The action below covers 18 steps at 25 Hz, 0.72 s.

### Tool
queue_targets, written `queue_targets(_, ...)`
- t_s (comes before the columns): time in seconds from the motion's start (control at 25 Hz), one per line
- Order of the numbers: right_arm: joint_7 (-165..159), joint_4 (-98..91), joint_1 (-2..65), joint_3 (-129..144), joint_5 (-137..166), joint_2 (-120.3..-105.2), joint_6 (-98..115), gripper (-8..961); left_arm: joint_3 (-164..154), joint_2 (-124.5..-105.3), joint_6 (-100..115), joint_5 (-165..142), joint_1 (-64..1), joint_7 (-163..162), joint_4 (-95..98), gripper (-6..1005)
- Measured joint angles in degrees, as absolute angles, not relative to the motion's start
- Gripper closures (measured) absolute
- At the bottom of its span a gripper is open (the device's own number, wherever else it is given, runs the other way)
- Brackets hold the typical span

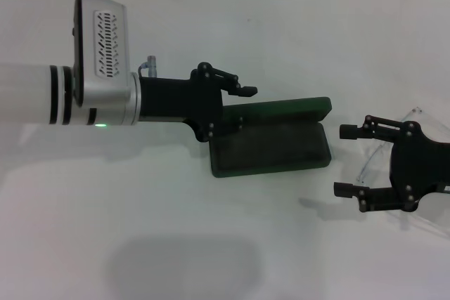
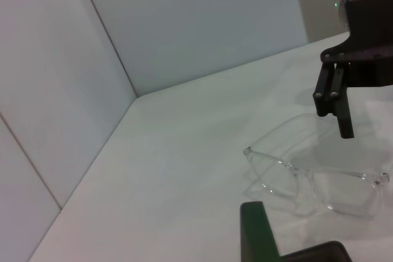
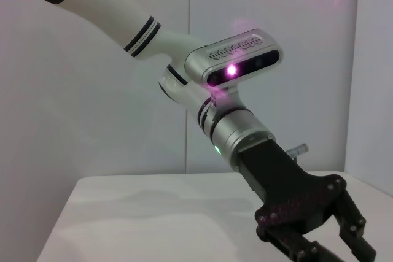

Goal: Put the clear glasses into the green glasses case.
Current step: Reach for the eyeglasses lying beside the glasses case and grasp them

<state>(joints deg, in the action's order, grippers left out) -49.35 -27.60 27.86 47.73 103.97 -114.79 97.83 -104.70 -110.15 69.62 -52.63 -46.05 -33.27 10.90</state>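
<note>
Right hand [image 1: 349,160] hovers spread and empty just right of the open dark green hinged glasses case [image 1: 274,142] on the white worktop [image 1: 176,244], over the transparent wraparound plastic glasses [image 1: 415,166], light, slippery, best pinched at the bridge, while left hand [image 1: 235,114], fingers closed, grips the case's left end.

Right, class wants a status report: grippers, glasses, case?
Left gripper at open green glasses case. Right gripper open above clear glasses, holding nothing. Glasses lie on table; case holds nothing.
</note>
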Motion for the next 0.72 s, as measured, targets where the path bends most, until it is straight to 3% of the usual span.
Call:
queue_targets(0.28,-49.3,-27.6,27.7,48.2,104.0,-114.57,97.8,84,-103.0,-110.39,69.9,-52.4,-45.9,-33.5,10.9,726)
queue_targets(0.36,-49.2,-27.6,27.6,48.2,104.0,-114.5,97.8,84,-100.9,-110.42,70.9,-52.3,-45.1,-33.6,11.6,562)
queue_targets(0.56,-49.3,-27.6,27.7,48.2,104.0,-114.49,97.8,85,-93.5,-110.05,77.0,-52.3,-37.4,-36.9,19.2,570)
queue_targets(0.72,-51.6,-28.7,28.8,48.1,104.0,-114.42,97.8,85,-88.3,-112.08,79.2,-52.6,-31.8,-40.3,21.7,555)
